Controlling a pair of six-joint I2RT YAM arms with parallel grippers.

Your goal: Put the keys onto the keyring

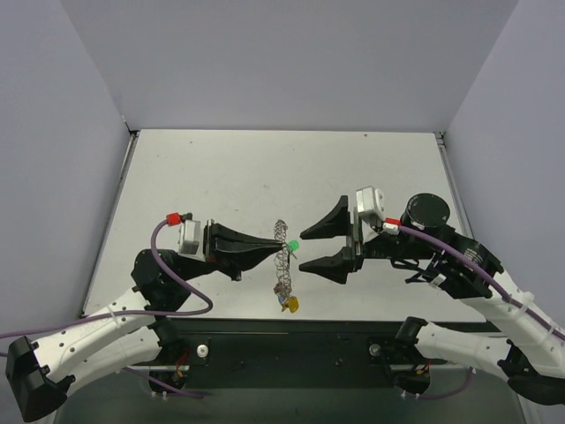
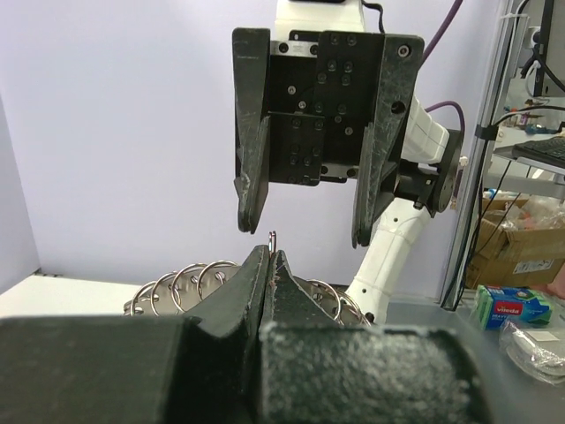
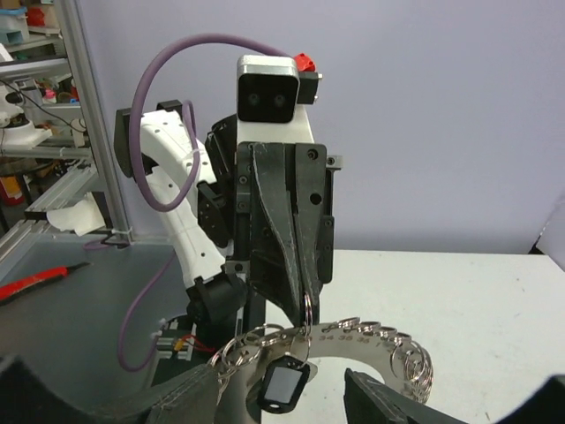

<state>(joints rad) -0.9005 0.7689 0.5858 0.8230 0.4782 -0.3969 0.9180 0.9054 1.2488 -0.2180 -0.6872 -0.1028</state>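
Top external | left gripper [image 1: 274, 246] fingers pressed together, pinching keyring [image 1: 282, 258] aloft between both arms | right gripper [image 1: 306, 248] fingers spread wide, touching nothing, facing ring | keys [image 1: 289, 302] cluster at ring's near end

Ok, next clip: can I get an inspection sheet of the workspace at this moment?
Surface: pale table, faint scuffs.
Job's things: keyring held between the arms; yellow key and black key hang from it; green key sits at its middle, and I cannot tell whether it is threaded.
Clutter: nothing seen on the table.
Grippers: left gripper shut on the keyring; right gripper open, facing it.
Cables: purple cable loops off the left arm; second purple cable runs along the right arm.
Surroundings: grey walls; cardboard boxes and shelving beyond, seen in the wrist views.
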